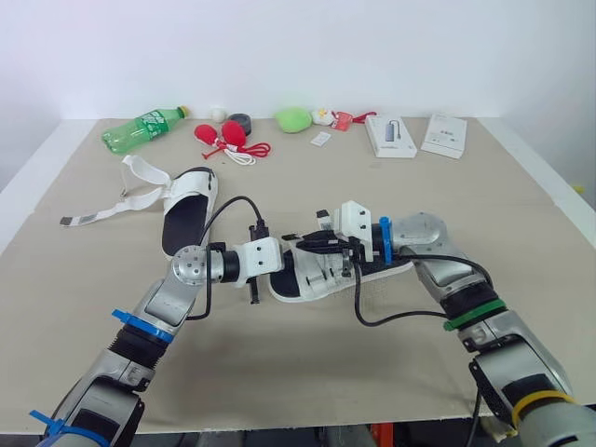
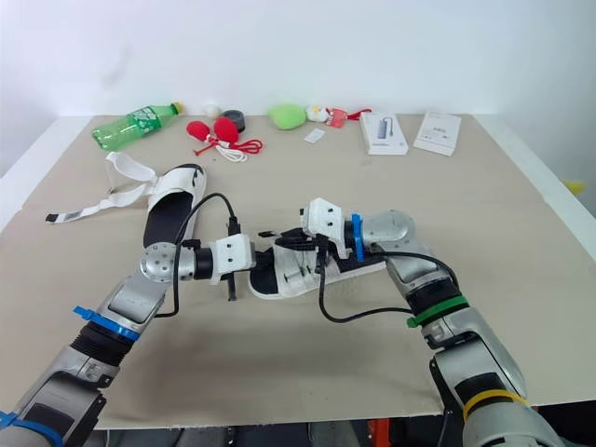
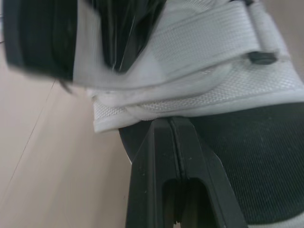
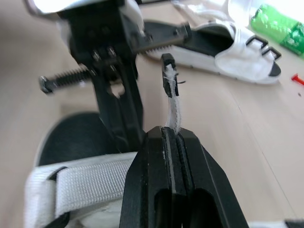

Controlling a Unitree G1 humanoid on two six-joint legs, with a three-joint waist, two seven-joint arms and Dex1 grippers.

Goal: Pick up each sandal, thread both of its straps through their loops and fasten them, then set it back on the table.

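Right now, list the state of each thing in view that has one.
Left gripper, shut.
Right gripper, shut on the strap.
Near sandal, between the grippers, one strap end held.
Far sandal, straps unfastened and spread out.
Green bottle, lying on its side, capped.

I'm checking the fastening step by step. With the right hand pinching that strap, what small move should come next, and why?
Probably open the right hand to let go of the strap, which is already through its loop. The strap is pinched with its tip sticking free, and the left hand rests shut against the sandal.
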